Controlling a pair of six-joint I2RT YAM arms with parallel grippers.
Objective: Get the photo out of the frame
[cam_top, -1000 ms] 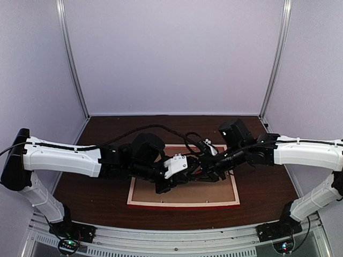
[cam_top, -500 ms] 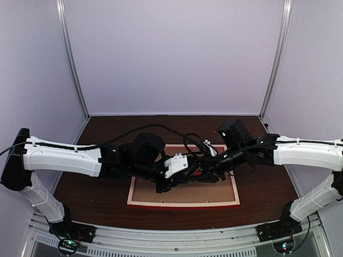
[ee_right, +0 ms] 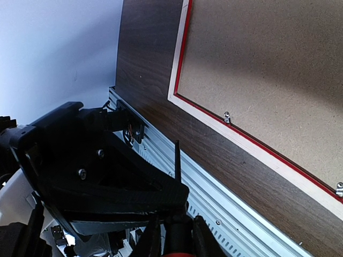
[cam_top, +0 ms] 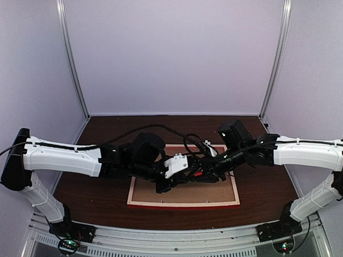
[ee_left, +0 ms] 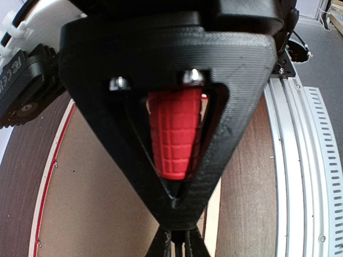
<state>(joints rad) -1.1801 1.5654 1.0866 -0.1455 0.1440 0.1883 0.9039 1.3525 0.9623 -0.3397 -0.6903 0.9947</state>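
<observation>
Frame (cam_top: 182,204): lies back-up on the dark wood table (cam_top: 91,187), lower centre of the overhead view; pale wood rim outermost, with a thin red line inside it; brown backing board (cam_top: 214,193) fills the opening, held by small metal tabs (ee_right: 227,116) along the near edge. Photo: not visible in any view. Left gripper (ee_left: 176,241): over the middle of the board, fingers together; whether they pinch anything cannot be told; the right gripper's black triangular finger (ee_left: 107,64), with a red ribbed screwdriver handle showing through, fills most of its wrist view. Right gripper (ee_right: 174,230): meets the left above the board's centre; fingers at the bottom edge of its wrist view, spacing cannot be told. Aluminium rail (ee_right: 214,209): runs along the table's near edge.
</observation>
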